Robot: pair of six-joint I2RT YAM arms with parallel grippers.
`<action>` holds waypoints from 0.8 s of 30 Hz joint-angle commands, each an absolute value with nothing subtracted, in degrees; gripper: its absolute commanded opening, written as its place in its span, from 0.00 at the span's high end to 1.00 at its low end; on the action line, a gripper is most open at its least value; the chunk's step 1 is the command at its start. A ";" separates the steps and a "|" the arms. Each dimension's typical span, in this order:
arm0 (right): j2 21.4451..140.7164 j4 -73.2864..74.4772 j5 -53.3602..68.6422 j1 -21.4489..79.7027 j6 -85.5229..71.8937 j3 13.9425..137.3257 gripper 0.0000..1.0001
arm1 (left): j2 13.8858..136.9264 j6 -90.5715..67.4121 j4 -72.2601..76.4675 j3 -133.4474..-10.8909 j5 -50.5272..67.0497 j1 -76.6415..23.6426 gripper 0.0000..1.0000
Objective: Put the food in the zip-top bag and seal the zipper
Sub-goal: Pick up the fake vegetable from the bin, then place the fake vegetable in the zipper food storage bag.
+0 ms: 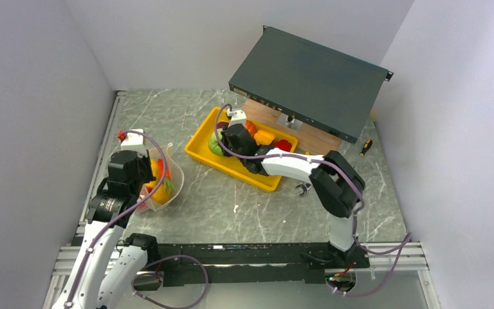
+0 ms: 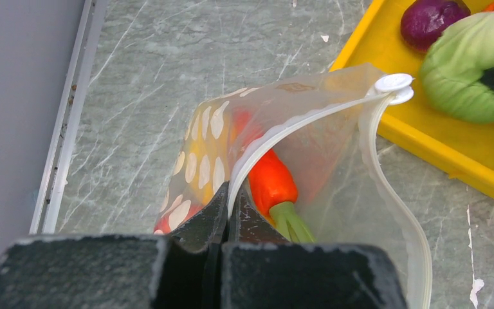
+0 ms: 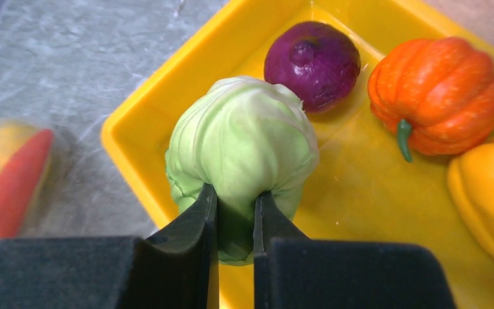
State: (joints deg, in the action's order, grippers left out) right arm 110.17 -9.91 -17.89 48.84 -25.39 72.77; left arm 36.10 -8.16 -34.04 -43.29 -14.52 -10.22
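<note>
The clear zip-top bag (image 1: 167, 183) stands open at the left; it also shows in the left wrist view (image 2: 334, 174). My left gripper (image 2: 235, 199) is shut on its near rim, on the zipper strip (image 2: 309, 119); the white slider (image 2: 393, 85) sits at the far end. An orange carrot (image 2: 271, 183) and other pieces lie inside. My right gripper (image 3: 235, 196) is shut on the green cabbage (image 3: 244, 145) over the yellow tray (image 3: 135, 154). A purple onion (image 3: 312, 55), an orange pumpkin (image 3: 440, 90) and a yellow pepper (image 3: 489, 193) lie in the tray.
A dark flat rack unit (image 1: 309, 80) leans on a wooden block (image 1: 276, 119) behind the tray. A spanner (image 1: 302, 189) lies to the right of the tray; a screwdriver (image 1: 365, 147) lies at the right. Grey walls stand on both sides.
</note>
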 commanded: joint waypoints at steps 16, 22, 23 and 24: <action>83.75 -18.98 3.08 62.95 -17.79 64.60 1.00 | 35.01 -7.81 -32.18 -43.50 -14.65 -10.46 1.00; 87.83 -23.39 8.30 66.07 -18.19 65.37 1.00 | 35.13 -7.86 -32.48 -43.77 -14.46 -10.46 1.00; 88.64 -23.69 8.38 66.32 -18.12 65.39 1.00 | 34.89 -7.82 -32.36 -43.57 -14.54 -10.46 1.00; 89.61 -24.01 8.33 66.54 -18.11 65.37 1.00 | 34.52 -7.81 -32.16 -43.39 -14.66 -10.46 1.00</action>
State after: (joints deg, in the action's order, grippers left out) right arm 87.02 -17.82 5.63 66.89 -19.22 63.94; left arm 35.70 -8.16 -34.09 -43.29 -14.46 -10.24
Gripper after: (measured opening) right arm 0.274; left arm 0.012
